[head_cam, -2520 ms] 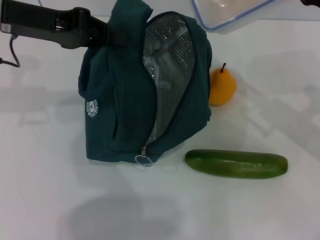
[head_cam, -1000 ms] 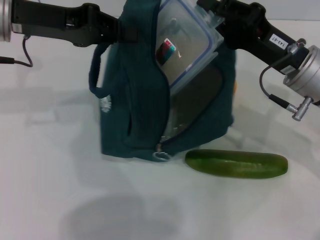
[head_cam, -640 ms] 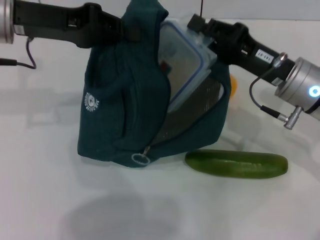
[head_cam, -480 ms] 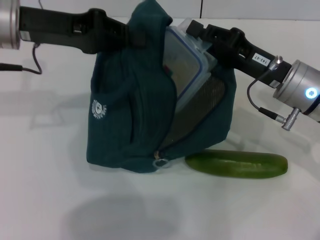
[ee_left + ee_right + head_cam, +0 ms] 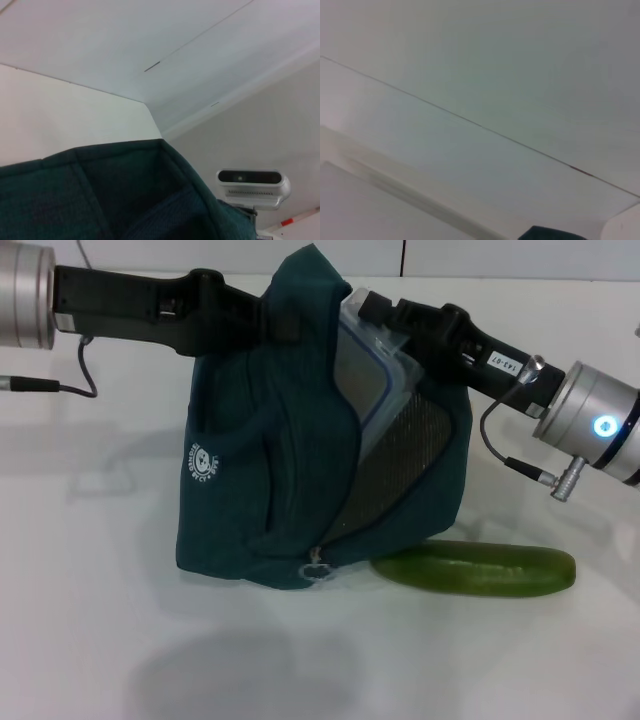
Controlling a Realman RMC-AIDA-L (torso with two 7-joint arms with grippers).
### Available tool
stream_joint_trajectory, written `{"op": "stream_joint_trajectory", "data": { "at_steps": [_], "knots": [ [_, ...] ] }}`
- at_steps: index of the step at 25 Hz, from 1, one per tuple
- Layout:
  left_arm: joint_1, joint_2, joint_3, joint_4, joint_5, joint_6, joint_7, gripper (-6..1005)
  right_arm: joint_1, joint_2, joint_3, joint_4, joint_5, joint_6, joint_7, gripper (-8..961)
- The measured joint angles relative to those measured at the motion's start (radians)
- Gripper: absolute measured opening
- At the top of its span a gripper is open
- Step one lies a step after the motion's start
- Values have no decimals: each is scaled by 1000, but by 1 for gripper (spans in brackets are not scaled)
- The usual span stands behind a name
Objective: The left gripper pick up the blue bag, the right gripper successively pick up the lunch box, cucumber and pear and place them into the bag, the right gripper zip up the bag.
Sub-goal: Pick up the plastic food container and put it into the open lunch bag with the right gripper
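The blue bag (image 5: 260, 470) hangs upright at the table's middle, its opening facing right and showing silver lining. My left gripper (image 5: 272, 324) reaches in from the left and is shut on the bag's top. The lunch box (image 5: 366, 368) stands tilted in the opening, its lower half inside the bag. Coming in from the right, my right gripper (image 5: 382, 312) is shut on the box's upper edge. The cucumber (image 5: 478, 569) lies on the table by the bag's lower right corner. The pear is hidden. The left wrist view shows bag fabric (image 5: 100, 200) at the bottom.
The white table (image 5: 90, 640) stretches around the bag. A cable (image 5: 520, 455) loops below the right wrist. In the left wrist view a white camera unit (image 5: 252, 183) sits beyond the bag. The right wrist view shows bare wall.
The lunch box came in from the upper right and has slid down into the bag's opening with the right gripper. The bag swung and shifted slightly; the pear went out of sight behind it.
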Motion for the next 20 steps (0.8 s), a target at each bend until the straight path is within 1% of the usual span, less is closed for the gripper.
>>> {"op": "stream_joint_trajectory", "data": {
  "at_steps": [8,10,14,17,19,20],
  "knots": [
    [2,6,0,-1,0,0,0,44,-1,-2,10,-7,4,-38,-43,198],
    [5,8,0,-1,-2,1,0,44,-12,-4,33,0,5,-55,-46,200],
    [9,10,-5,3,-2,1,0,44,-62,-12,113,7,3,-117,-69,206],
    [13,15,-7,6,-2,2,0,44,-99,-30,166,16,1,-177,-90,345],
    [19,21,-9,7,-4,1,1,44,-116,-58,191,33,-3,-224,-119,438],
    [22,22,-10,7,-5,1,0,44,-123,-72,196,39,-8,-242,-135,504]
  ]
}}
